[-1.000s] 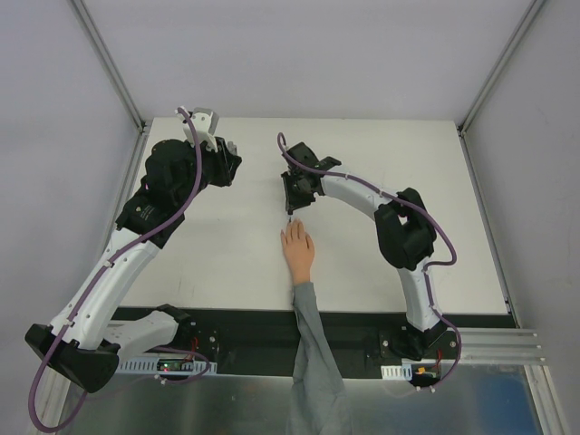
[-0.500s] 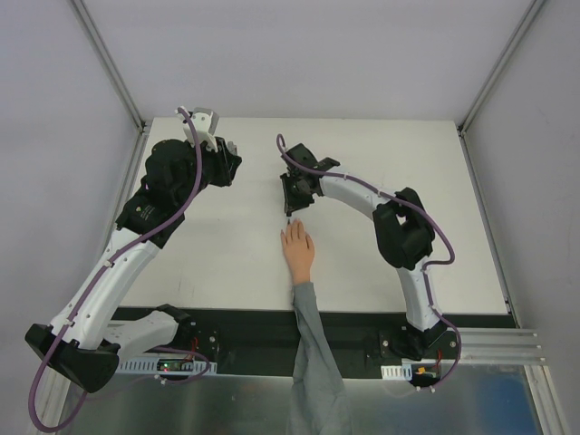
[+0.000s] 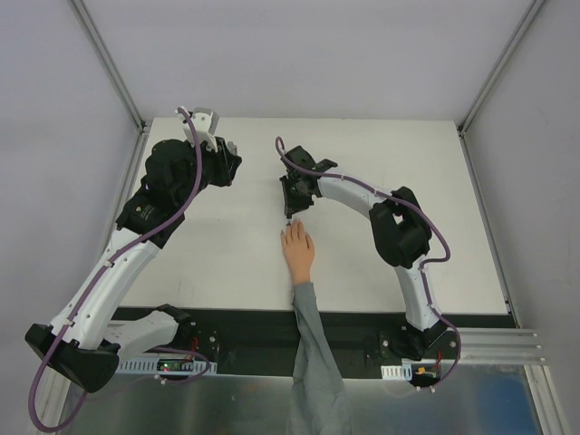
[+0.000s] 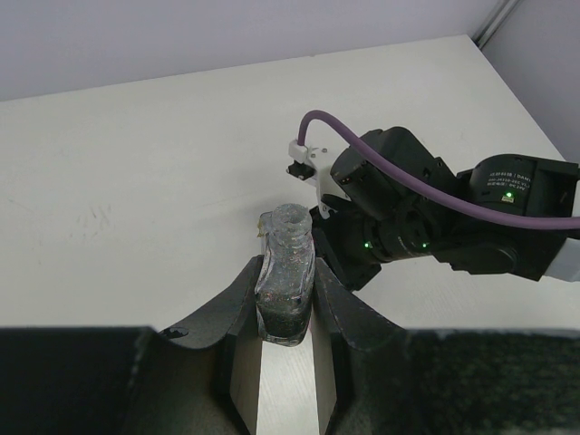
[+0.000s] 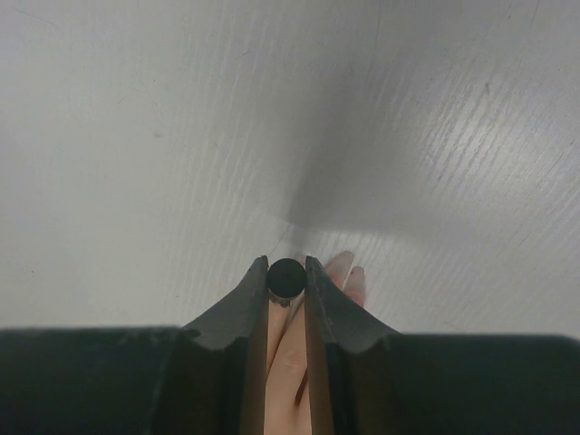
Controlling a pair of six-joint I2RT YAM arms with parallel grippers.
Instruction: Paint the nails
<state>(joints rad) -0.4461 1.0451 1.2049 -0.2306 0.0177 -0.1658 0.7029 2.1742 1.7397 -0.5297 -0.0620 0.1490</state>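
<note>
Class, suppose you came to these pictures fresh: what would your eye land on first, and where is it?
A peach mannequin hand in a grey sleeve lies at the near middle of the table, fingers pointing away from the arm bases. Right at its fingertips the right gripper pinches a small round black cap. Further left, the left gripper grips an open glittery bottle.

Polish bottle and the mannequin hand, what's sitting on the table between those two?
Nothing: the top view shows only bare white tabletop between the bottle and the mannequin hand. The right hand hangs off to one side of that stretch.
</note>
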